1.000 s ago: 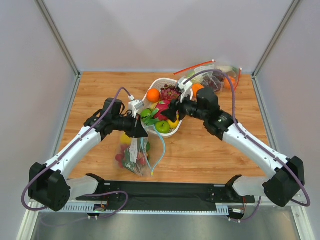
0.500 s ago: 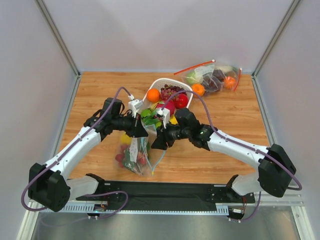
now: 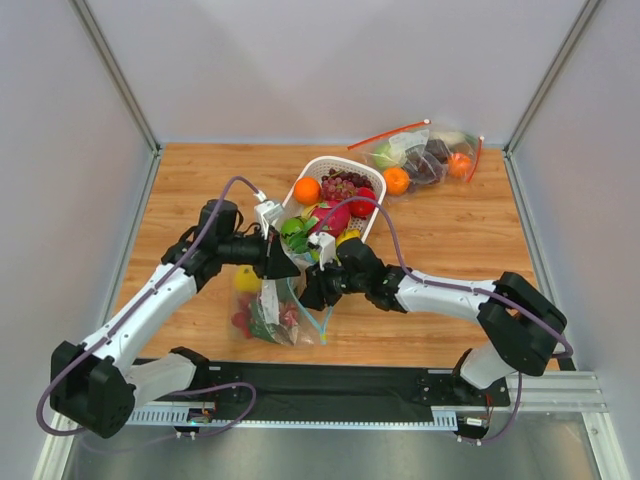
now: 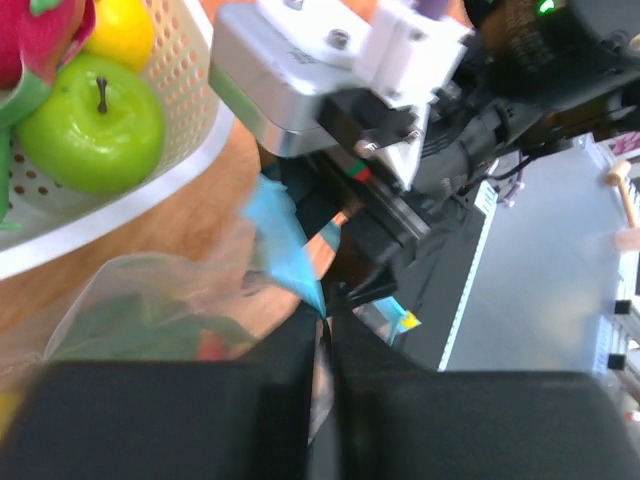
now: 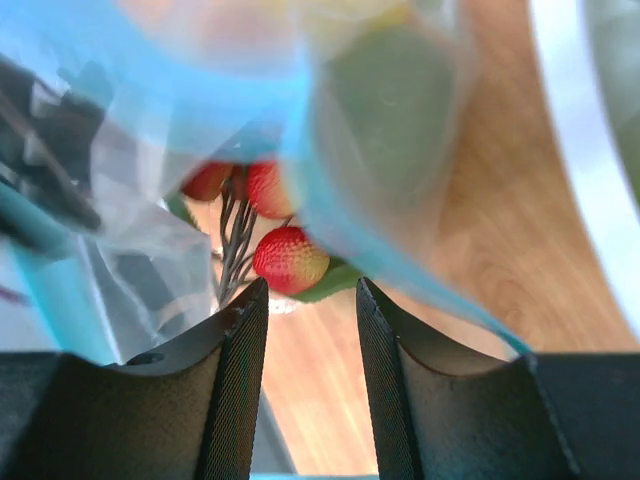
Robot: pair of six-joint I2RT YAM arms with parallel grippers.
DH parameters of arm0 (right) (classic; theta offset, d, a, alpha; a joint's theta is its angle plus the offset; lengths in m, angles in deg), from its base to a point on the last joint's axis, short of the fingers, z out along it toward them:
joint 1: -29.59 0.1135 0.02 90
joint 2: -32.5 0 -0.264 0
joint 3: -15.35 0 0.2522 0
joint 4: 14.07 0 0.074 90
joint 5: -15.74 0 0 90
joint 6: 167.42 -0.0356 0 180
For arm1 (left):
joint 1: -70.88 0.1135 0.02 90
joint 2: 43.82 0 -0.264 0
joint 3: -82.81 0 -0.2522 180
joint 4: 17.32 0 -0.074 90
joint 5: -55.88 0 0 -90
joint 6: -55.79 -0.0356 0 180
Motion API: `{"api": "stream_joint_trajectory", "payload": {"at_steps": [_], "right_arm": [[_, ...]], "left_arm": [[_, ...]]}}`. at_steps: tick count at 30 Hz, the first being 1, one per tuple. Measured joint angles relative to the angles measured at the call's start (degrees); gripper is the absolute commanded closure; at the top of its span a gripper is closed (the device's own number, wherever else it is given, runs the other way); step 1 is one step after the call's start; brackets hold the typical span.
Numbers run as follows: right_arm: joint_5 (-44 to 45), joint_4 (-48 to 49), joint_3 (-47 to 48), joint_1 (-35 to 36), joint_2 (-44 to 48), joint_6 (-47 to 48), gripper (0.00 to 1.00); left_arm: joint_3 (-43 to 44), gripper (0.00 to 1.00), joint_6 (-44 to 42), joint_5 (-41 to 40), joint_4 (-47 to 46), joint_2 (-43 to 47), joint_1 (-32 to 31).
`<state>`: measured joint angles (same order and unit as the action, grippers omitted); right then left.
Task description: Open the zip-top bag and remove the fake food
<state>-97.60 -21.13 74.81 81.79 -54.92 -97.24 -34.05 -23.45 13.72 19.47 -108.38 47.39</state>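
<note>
Left jaws pinch zip-top bag (image 3: 270, 318); right jaws parted beside basket (image 3: 318, 160).

Clear zip-top bag (image 3: 275, 320) with teal strip, red strawberries (image 5: 290, 258) inside. White basket (image 4: 185, 75) dotted with holes, green apple (image 4: 92, 125) in it. Orange-brown wood-grain bench (image 3: 200, 180).

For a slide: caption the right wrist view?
Right pincer, jaws apart, faces the teal strip of the zip-top bag, strawberries visible inside.

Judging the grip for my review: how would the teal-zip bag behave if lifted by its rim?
Probably floppy: the zip-top bag is thin crinkled film, draping from the left tool. Likely bottom-heavy: the strawberries gather at its closed end. Its smooth film may slip.
</note>
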Motion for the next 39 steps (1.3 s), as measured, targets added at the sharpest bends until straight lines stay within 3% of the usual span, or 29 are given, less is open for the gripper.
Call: {"api": "stream_joint_trajectory", "payload": {"at_steps": [4, 6, 9, 14, 19, 23, 31, 39], "right_arm": [[3.8, 2.7, -1.7, 0.0, 0.0, -1.4, 0.58], [5.2, 3.5, -2.6, 0.0, 0.0, -1.6, 0.58], [6.2, 4.2, -3.5, 0.0, 0.0, -1.9, 0.57], [6.3, 5.5, -4.1, 0.0, 0.0, -2.6, 0.57], [6.1, 6.8, -4.1, 0.0, -0.1, -2.9, 0.57], [5.8, 7.6, -4.1, 0.0, -0.1, -3.0, 0.56], [5.3, 8.9, -4.1, 0.0, 0.0, -3.2, 0.55], [4.0, 11.4, -4.1, 0.0, -0.3, -4.2, 0.54]], "left_arm": [[-0.9, 0.42, 1.3, -0.2, -1.6, 3.6, 0.0], [-2.2, 0.33, 2.3, -2.1, -1.9, 6.9, -0.1], [-4.2, 0.27, 3.9, -7.8, -0.2, 14.0, -0.2], [-4.2, 0.18, 10.6, -27.6, 7.9, 23.7, -0.5], [-4.7, 0.15, 18.4, -44.0, 16.9, 25.9, -0.8], [-8.0, 0.15, 25.9, -49.9, 21.9, 26.2, -0.8], [-17.2, 0.2, 35.3, -50.8, 23.3, 26.6, -1.9], [-25.7, 0.46, 40.0, -46.1, 18.3, 27.7, -2.7]]}}
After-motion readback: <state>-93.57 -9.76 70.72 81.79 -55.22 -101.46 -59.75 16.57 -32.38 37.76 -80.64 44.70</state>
